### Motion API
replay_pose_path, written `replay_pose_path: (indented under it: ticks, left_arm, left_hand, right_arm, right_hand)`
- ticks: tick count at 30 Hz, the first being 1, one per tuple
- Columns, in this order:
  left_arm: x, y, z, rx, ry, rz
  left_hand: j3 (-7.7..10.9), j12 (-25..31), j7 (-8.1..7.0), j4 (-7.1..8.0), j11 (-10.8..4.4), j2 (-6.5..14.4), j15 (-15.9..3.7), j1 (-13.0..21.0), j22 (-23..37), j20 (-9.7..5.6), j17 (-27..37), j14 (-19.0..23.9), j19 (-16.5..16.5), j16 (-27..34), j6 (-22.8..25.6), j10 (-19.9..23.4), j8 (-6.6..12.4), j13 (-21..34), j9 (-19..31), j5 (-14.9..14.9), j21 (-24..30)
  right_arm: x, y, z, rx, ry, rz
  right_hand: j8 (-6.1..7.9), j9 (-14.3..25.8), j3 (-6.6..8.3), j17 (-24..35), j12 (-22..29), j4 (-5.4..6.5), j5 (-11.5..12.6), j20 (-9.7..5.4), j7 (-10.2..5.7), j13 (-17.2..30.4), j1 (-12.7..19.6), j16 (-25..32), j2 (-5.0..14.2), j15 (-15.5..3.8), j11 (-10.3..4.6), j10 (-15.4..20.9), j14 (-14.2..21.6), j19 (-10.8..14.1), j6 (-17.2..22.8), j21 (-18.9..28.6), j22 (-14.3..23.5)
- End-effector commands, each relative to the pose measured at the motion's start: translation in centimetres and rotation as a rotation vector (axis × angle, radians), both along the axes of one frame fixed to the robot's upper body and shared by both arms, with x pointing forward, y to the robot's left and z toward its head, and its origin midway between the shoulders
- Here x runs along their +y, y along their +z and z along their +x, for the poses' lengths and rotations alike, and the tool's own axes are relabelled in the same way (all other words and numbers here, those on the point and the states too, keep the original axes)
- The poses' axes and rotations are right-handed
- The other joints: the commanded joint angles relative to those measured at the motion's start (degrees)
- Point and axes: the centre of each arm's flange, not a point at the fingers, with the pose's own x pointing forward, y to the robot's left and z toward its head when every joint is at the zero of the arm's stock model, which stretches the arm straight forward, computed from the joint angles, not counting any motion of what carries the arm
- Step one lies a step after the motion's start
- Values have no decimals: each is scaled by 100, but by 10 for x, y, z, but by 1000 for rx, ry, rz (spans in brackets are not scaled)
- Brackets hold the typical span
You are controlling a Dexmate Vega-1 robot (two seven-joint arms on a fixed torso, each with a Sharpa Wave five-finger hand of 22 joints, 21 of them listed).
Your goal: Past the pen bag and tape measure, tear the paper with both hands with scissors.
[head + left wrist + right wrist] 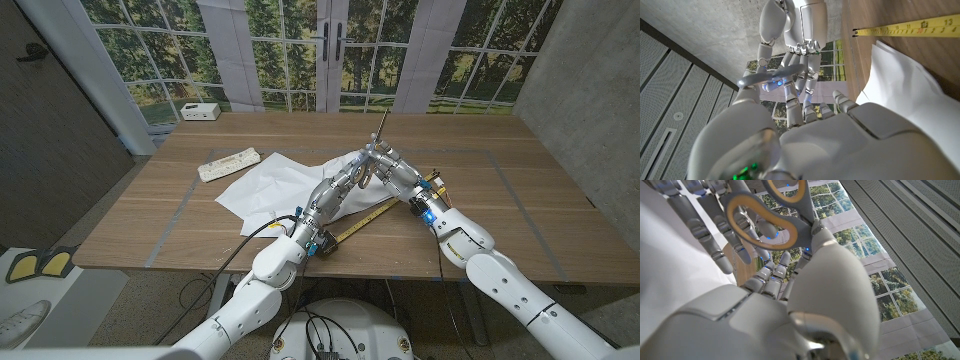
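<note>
My right robot hand (388, 168) grips the scissors (771, 219) above the white paper (270, 185) on the table (520, 190); my left robot hand (352, 176) pinches a handle. The tape measure (905, 29) reads 13.

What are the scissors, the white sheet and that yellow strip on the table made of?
The scissors look like grey metal with glossy orange-lined, probably plastic handle loops. The white sheet seems thin matte paper, since it lies creased and rumpled. The yellow strip is a tape measure, likely painted flexible steel, printed with black marks and numbers, though that's a guess from its look.
</note>
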Motion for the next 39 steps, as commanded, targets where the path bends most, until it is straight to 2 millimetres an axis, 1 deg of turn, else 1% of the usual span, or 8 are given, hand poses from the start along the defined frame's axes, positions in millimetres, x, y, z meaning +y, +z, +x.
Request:
replay_pose_path:
  ticks: [1,3,10,11,20,23,27,39]
  left_arm:
    - [1,-1,3,7,-15,50]
    - [0,-1,3,8,-18,50]
    - [0,-1,2,0,-22,71]
    - [0,-1,2,-1,-22,74]
    - [0,3,0,-29,-11,115]
    - [0,4,-1,-39,-12,134]
    - [0,5,-2,-46,-14,143]
    - [0,8,-3,-57,-8,154]
  left_hand:
    - [-43,-19,17,1,-7,-15,-66,-50,9,25,15,-89,-78,-24,-105,-82,-94,10,-43,33,-20]
    - [-44,-21,24,-1,0,-11,-51,-53,9,34,15,-101,-90,-26,-90,-95,-98,10,-55,34,-23]
    - [85,-14,69,-53,50,223,17,75,9,99,12,-127,-111,-15,104,-122,-89,7,-137,48,-14]
    - [116,-12,99,-72,72,271,30,110,9,109,11,-131,-111,-14,129,-127,-91,6,-152,47,-12]
    - [194,-18,74,-147,98,368,89,222,6,156,8,-168,-116,-19,124,-168,-130,3,-199,44,-8]
    - [205,-35,61,-203,118,355,102,260,3,169,7,-211,-131,-26,28,-239,-196,1,-239,27,-11]
    - [172,-42,11,-231,99,285,122,236,1,191,9,-263,-155,-33,-48,-282,-246,1,-273,4,-17]
    - [136,-44,49,-264,110,214,140,209,1,227,10,-290,-164,-26,-39,-326,-267,-1,-323,-10,-14]
  right_arm:
    - [5,2,0,-12,38,-31]
    - [6,3,-1,-12,41,-34]
    - [8,6,-3,-24,54,-49]
    - [9,6,-3,-26,55,-52]
    - [15,9,-2,-27,72,-107]
    - [18,8,-2,-24,77,-124]
    - [19,8,-1,-15,69,-134]
    - [22,5,-3,-14,51,-176]
  right_hand:
    - [32,-5,-11,9,11,23,-3,27,-1,34,12,43,69,-1096,-246,321,73,-20,29,-6,11]
    - [33,-6,-13,9,5,23,-3,32,-1,34,11,49,71,-1096,-246,325,78,-22,29,-5,11]
    - [35,-8,-16,9,-5,23,-3,39,-1,41,8,61,75,-1096,-243,335,87,-22,28,-2,11]
    - [35,-8,-18,9,-6,22,-3,39,-1,44,7,63,75,-1097,-242,338,89,-22,28,-1,11]
    - [36,-11,-24,-3,-15,20,-3,47,-1,64,3,67,77,-1097,-240,350,89,-27,23,1,11]
    - [37,-12,-27,-11,-21,19,-4,55,-1,75,1,67,78,-1096,-238,353,86,-38,22,-1,12]
    - [38,-14,-28,-18,-39,18,-3,63,-3,77,1,75,86,-1097,-239,351,93,-41,20,1,12]
    - [44,-25,-42,-18,-87,5,-4,110,-3,82,1,122,81,-1099,-235,382,151,-55,27,3,11]
